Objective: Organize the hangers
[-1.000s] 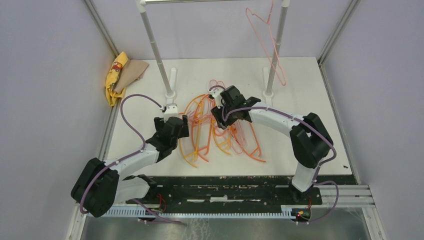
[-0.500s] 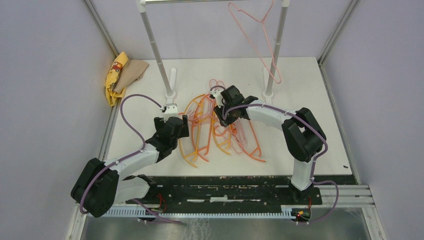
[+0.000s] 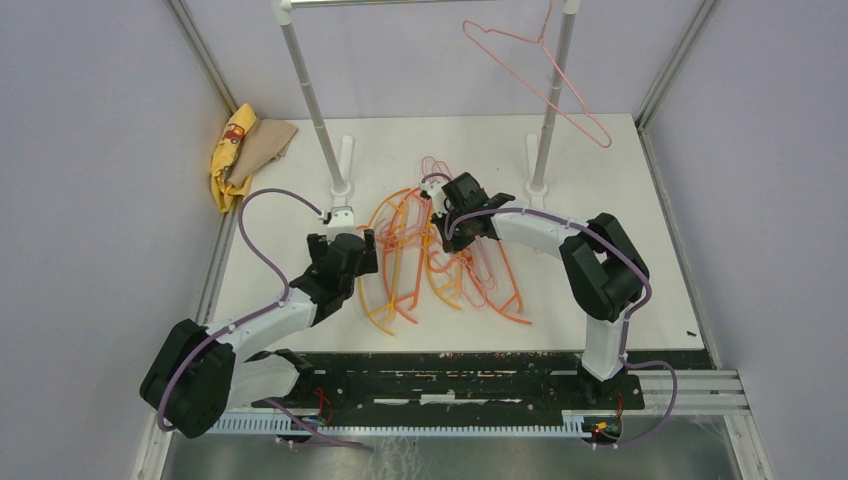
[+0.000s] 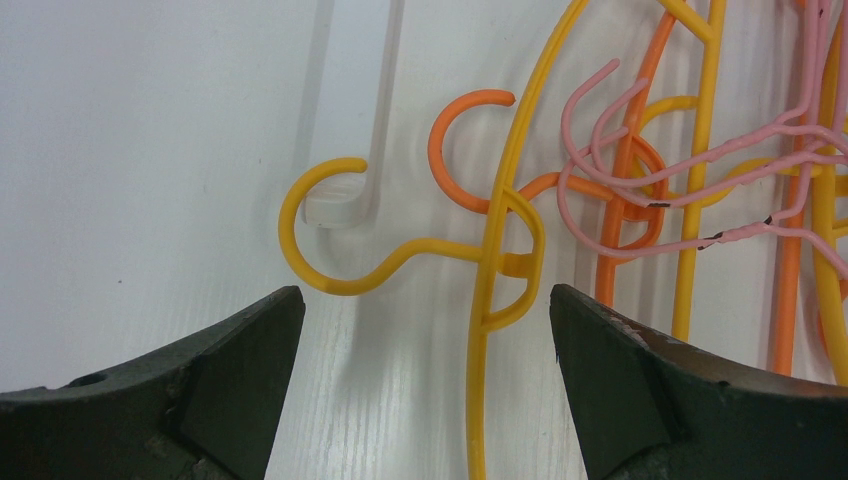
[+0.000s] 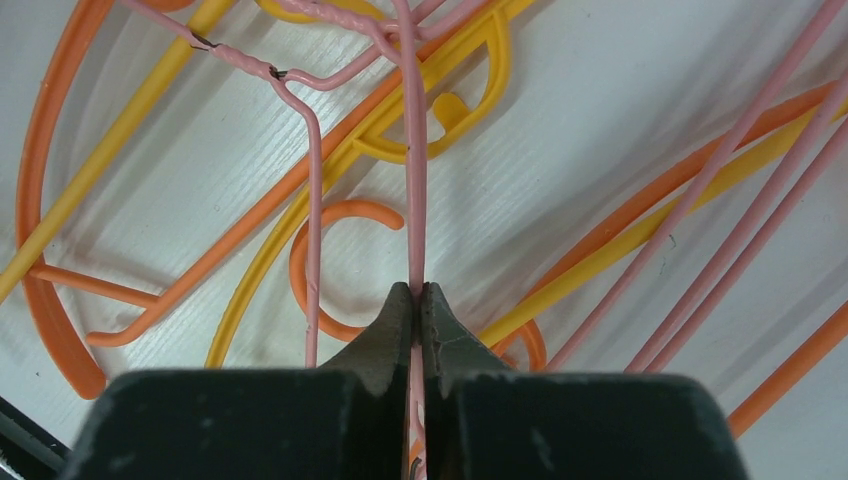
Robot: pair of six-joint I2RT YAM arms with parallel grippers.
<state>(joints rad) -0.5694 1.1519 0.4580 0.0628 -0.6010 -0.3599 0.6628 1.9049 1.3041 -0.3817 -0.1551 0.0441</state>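
Observation:
A tangle of orange, yellow and pale pink hangers [image 3: 440, 265] lies in the middle of the table. My right gripper [image 3: 447, 217] is down over the back of the pile. In the right wrist view it [image 5: 420, 290] is shut on a thin pink hanger wire [image 5: 413, 150] that runs straight between the tips. My left gripper [image 3: 343, 243] hovers at the pile's left edge, open. In its wrist view the jaws [image 4: 425, 305] stand wide apart around a yellow hanger [image 4: 490, 300] near its hook [image 4: 300, 240], touching nothing. One pink hanger [image 3: 540, 85] hangs from the rack, tilted.
The rack's two white poles [image 3: 310, 100] [image 3: 552, 100] stand behind the pile on white feet [image 3: 343, 165]. A yellow cloth [image 3: 230, 150] and a brown cloth [image 3: 265, 145] lie at the back left corner. Grey walls and metal rails bound the table.

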